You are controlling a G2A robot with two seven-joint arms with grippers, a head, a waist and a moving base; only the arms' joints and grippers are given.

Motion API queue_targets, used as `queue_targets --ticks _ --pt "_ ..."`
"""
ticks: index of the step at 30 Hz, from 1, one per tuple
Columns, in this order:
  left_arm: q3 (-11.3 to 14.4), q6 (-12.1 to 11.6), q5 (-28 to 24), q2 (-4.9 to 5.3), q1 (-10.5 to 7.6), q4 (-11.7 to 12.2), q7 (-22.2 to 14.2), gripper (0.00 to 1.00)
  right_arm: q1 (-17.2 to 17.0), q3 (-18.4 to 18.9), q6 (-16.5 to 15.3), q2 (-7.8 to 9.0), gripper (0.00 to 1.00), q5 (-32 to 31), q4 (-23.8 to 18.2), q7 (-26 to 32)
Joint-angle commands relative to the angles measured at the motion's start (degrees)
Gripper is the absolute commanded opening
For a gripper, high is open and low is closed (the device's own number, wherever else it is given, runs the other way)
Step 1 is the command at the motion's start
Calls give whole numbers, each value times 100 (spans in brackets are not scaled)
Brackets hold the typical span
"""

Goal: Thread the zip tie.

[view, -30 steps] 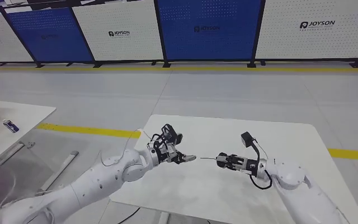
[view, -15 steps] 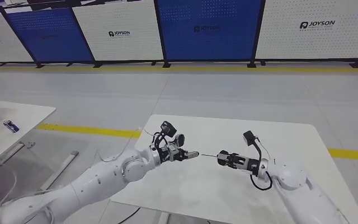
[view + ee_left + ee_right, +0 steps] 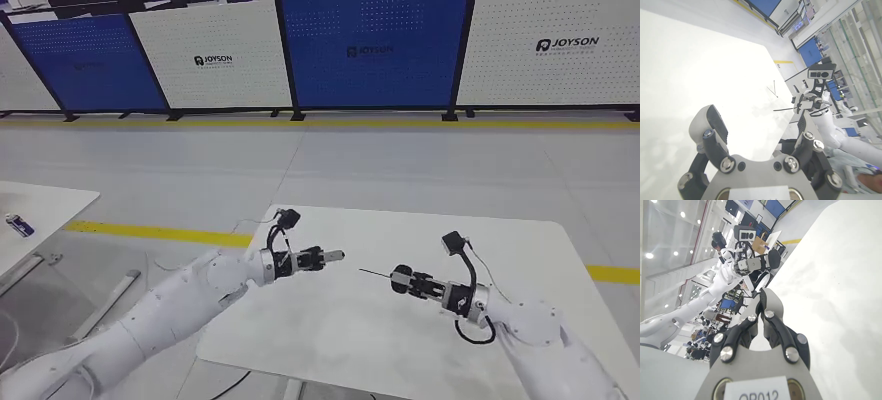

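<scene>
A thin black zip tie (image 3: 375, 273) sticks out toward the left arm from my right gripper (image 3: 396, 278), which is shut on one end of it above the white table (image 3: 430, 345). The left wrist view shows the same zip tie (image 3: 783, 109) held level by the right gripper (image 3: 800, 106). My left gripper (image 3: 759, 121) is open with nothing between its fingers. In the top view the left gripper (image 3: 335, 256) hovers a short gap away from the tie's free tip. In the right wrist view the right gripper (image 3: 761, 298) has its fingers pressed together, hiding most of the tie.
Two more thin black ties (image 3: 773, 90) lie crossed in a V on the table near its right edge. The left gripper (image 3: 772, 258) faces the right wrist camera from across the table (image 3: 838, 275). Another white table (image 3: 40, 205) stands off to the left.
The left gripper has hardly moved from its place, turning its wrist. The right gripper has risen slightly, still holding the tie.
</scene>
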Motion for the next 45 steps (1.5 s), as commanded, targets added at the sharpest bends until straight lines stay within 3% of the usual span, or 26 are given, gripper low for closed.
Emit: queue_targets --ticks 1,2,3,13,15,17,23,27,30,31,38,42,44,45 --pt "-266 0 -537 -219 115 309 -635 100 0 3 -1 -5 0 19 30 0" --pt "-381 0 -684 -320 152 512 -876 100 0 3 -1 -5 0 19 30 0" --pt "-420 0 -706 -354 155 568 -946 100 0 3 -1 -5 0 19 30 0" --pt "-417 10 -720 -360 177 550 -905 100 0 3 -1 -5 0 19 30 0" --pt "-434 0 -825 -387 249 521 -744 100 -49 22 35 -12 0 30 42 -264" --pt "-397 22 -948 -421 289 576 -832 100 -49 20 -1 -25 0 50 130 -436" --pt "-91 245 -1603 -686 125 1015 -1418 100 225 -312 -1 -160 0 132 497 -712" --pt "93 201 -2148 -933 -69 1341 -1621 100 508 -617 -1 -281 0 207 788 -691" --pt "209 259 -2287 -1129 -269 1642 -1295 100 667 -780 -1 -358 0 229 993 -712" --pt "221 240 -2215 -1147 -300 1681 -1195 100 701 -803 -1 -374 0 235 1043 -732" --pt "225 237 -2200 -1149 -289 1661 -1175 100 701 -803 -1 -374 0 235 1043 -732" --pt "242 285 -2200 -1174 -138 1277 -1293 100 701 -803 -1 -374 0 235 1043 -732" --pt "200 291 -2218 -1193 -108 1208 -1110 100 701 -803 -1 -374 0 235 1043 -732" --pt "149 189 -2225 -1218 -75 1182 -742 100 701 -803 -1 -374 0 235 1043 -732"
